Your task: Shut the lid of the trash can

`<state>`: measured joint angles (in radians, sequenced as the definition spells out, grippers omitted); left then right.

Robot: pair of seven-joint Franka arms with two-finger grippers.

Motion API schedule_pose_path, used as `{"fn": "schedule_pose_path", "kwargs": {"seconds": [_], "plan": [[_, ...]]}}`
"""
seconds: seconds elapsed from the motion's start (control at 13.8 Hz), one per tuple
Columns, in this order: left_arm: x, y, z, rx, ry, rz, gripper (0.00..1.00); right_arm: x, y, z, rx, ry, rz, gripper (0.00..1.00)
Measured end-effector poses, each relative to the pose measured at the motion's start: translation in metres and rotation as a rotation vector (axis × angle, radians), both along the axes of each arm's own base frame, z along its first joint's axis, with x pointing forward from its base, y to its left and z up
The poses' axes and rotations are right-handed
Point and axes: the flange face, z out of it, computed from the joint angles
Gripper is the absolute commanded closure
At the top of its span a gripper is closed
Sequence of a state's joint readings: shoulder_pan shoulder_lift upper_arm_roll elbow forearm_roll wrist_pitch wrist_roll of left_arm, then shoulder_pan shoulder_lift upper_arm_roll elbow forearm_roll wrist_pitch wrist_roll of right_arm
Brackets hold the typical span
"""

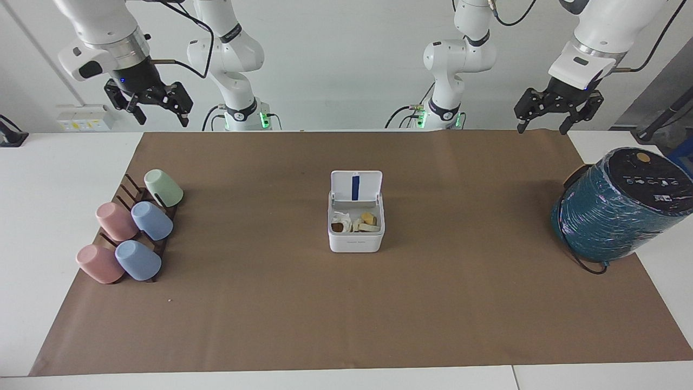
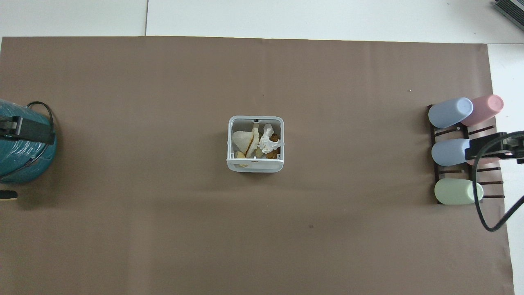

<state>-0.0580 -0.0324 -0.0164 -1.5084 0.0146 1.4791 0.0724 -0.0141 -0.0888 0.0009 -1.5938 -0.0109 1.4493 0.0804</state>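
Observation:
The trash can (image 1: 355, 241) is a small white cube-shaped bin in the middle of the brown mat, also seen in the overhead view (image 2: 231, 143). Its lid (image 1: 355, 186) stands open and upright on the side nearer the robots, with its blue inner strip showing. From overhead the lid (image 2: 254, 165) shows edge-on. Crumpled tissue and food scraps (image 2: 262, 143) lie inside. My left gripper (image 1: 543, 128) hangs open and empty in the air toward the left arm's end. My right gripper (image 1: 161, 116) hangs open and empty toward the right arm's end. Both are well away from the bin.
A large teal-wrapped cylinder with a black top (image 1: 617, 208) and a black cable stands at the left arm's end of the table. A dark rack with several pastel cups (image 1: 132, 230) sits at the right arm's end. A brown mat (image 1: 433, 303) covers the table.

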Motion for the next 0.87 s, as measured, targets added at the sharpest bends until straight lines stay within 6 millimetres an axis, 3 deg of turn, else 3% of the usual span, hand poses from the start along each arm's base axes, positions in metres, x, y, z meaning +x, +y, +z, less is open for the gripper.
{"fn": "schedule_pose_path", "kwargs": {"seconds": [0.51,0.8,0.87], "plan": [[0.000,-0.003,-0.003,0.001,0.006,-0.005,0.00,0.003,-0.004,-0.004,0.000,0.007,-0.008,0.00],[-0.001,-0.018,-0.005,0.001,0.007,-0.034,0.00,0.003,0.000,-0.004,0.002,0.007,0.001,0.00],[-0.002,-0.026,-0.007,0.002,0.011,-0.049,0.16,0.003,0.000,-0.004,0.003,0.007,0.002,0.00]]}}
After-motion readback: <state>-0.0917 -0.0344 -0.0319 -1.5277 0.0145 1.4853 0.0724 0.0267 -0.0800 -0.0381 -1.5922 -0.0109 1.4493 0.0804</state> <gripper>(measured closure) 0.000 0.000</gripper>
